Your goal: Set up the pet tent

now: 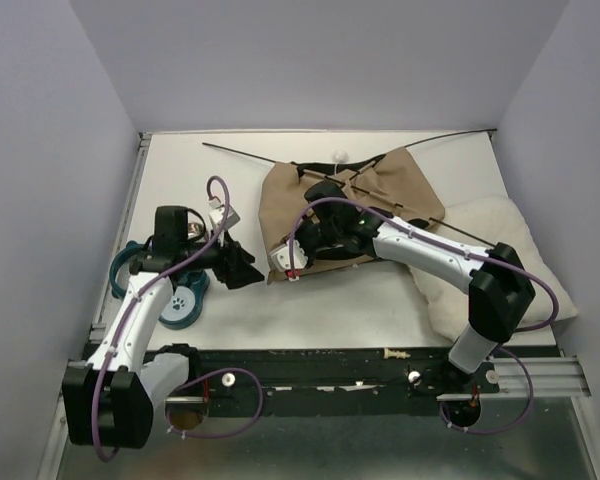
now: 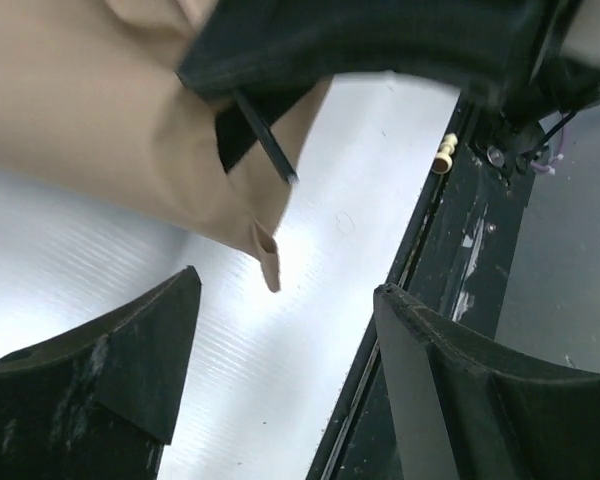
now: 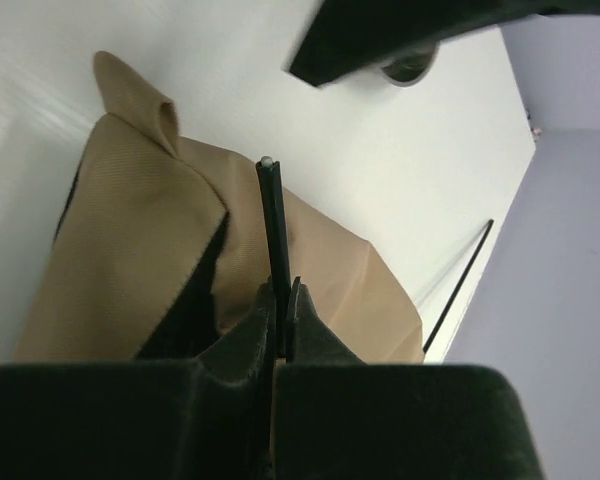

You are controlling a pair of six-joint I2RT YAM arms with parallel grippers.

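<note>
Right gripper (image 3: 280, 300) clamped a black pole (image 3: 273, 220) of the pet tent (image 1: 405, 185), over the middle of the table (image 1: 360, 310); left gripper (image 2: 285, 290) stood released.

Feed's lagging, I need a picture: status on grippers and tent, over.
Left gripper open, empty, near a corner of the tan fabric tent. Right gripper shut on thin black tent pole. Tent collapsed, not raised. White fluffy cushion lies to its right.

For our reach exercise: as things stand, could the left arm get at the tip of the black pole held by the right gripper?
Probably yes: the left gripper is open, and the black pole juts from the right gripper just ahead of it, tip free, nothing between.
</note>
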